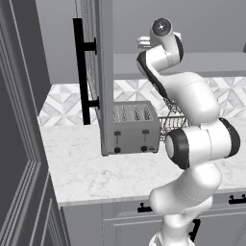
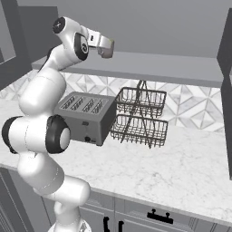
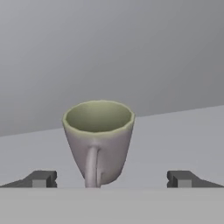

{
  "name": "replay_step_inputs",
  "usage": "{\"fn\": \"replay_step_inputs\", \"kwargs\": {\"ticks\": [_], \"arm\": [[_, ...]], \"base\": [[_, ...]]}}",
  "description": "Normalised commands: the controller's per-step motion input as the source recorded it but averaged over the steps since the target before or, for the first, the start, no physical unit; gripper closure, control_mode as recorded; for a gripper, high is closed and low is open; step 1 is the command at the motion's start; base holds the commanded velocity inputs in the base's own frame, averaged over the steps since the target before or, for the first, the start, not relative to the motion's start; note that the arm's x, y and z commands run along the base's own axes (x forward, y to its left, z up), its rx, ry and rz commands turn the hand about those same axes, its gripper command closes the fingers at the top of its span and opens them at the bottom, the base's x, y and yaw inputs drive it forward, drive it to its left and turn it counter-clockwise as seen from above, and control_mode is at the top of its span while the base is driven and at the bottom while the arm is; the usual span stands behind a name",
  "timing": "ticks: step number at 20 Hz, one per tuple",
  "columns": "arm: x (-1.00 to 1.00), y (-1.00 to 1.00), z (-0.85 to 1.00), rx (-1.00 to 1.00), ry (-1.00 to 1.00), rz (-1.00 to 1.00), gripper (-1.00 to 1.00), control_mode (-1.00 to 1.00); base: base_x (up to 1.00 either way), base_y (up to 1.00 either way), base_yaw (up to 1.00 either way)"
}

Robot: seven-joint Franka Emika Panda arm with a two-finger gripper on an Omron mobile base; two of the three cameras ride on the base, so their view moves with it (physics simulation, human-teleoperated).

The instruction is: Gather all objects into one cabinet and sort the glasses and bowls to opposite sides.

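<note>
At the centre of the hand view a mug stands upright on the cabinet shelf, handle facing the camera, only the handle's lower end cut off. The gripper is spread wide on either side of it, touching nothing. In the right base view's upper left, the mug is small and blurred.

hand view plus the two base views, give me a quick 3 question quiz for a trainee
1. True or false: the gripper is shut on the cream handled mug.
2. Multiple choice: the mug stands on A) the marble counter, B) the cabinet shelf, C) the silver toaster.
3. Fill in: in the hand view, the mug's handle faces ____ the camera.

Key: 1 false, the fingers stand wide apart, one on each side of the mug. 2 B. 3 toward.
</note>
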Motion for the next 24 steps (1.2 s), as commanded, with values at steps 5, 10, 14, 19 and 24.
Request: {"fn": "replay_step_inputs", "kwargs": {"ticks": [5,10,14,19,24], "arm": [[0.17,0.00,-0.16,0.00,0.00,0.00,-1.00,-1.00],[0.21,0.04,-0.12,0.00,0.00,0.00,-1.00,-1.00],[0.18,0.01,0.00,0.00,0.00,0.00,-1.00,-1.00],[0.22,0.00,0.00,0.00,0.00,0.00,-1.00,-1.00],[0.14,0.00,0.00,0.00,0.00,0.00,1.00,-1.00]], "base": [[0.00,0.00,0.00],[0.00,0.00,0.00],[0.00,0.00,0.00],[0.00,0.00,0.00],[0.00,0.00,0.00]]}}
